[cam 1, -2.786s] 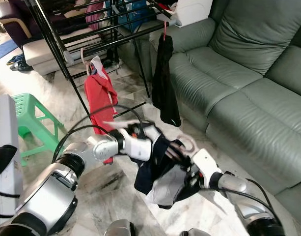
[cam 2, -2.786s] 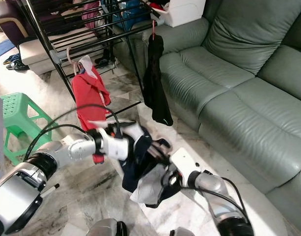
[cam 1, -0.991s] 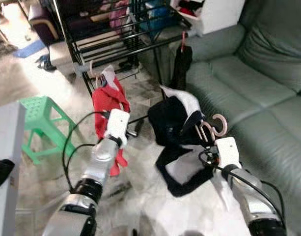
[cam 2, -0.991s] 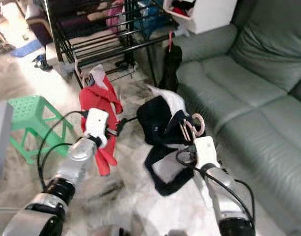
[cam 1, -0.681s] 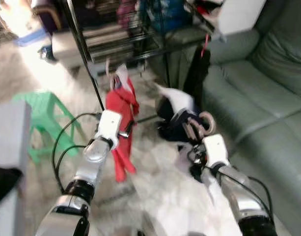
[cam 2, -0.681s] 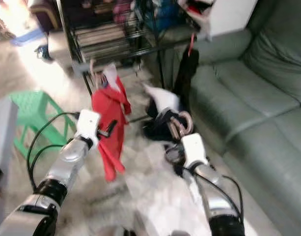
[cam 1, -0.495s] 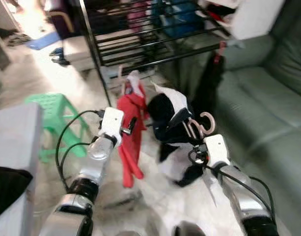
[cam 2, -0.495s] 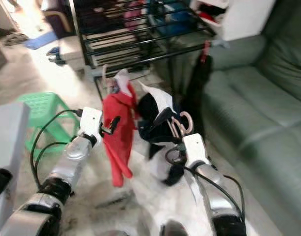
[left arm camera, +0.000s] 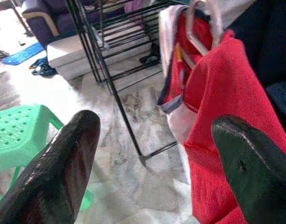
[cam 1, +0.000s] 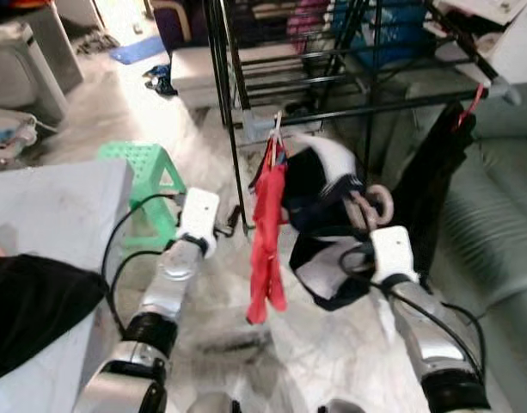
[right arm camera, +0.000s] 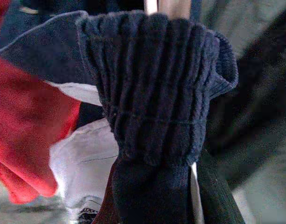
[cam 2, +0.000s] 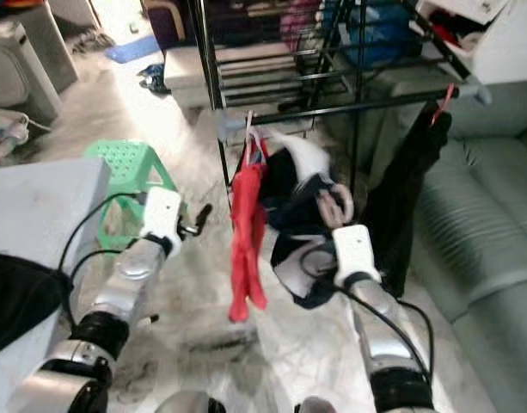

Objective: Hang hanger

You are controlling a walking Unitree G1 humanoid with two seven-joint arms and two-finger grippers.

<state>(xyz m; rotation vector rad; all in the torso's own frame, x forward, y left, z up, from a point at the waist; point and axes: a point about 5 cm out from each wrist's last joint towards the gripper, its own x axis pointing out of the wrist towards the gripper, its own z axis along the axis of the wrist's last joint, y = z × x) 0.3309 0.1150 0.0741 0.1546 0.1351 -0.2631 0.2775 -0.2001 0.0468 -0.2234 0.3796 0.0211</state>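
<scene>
Pink hanger [cam 1: 372,203] with navy garment [cam 1: 313,185] is gripped by the right pincer [cam 1: 366,225] at frame centre, beside the rack [cam 1: 231,138]. The left pincer [left arm camera: 152,163] is spread wide near a red shirt [cam 1: 266,241].

Drying rack [cam 1: 237,112]: thin black metal tube, slight sheen. Red garment [cam 1: 267,232]: soft matt cloth. Dark garment [right arm camera: 152,93]: ribbed knit cuff, matt navy. Hanger [cam 1: 370,206]: smooth pale plastic. Stool [cam 1: 147,172]: green perforated plastic. Sofa [cam 1: 495,232]: grey-green leather, soft gloss. Floor [cam 1: 194,120]: polished veined marble. Left gripper [left arm camera: 152,154] fingers: matt black.
</scene>
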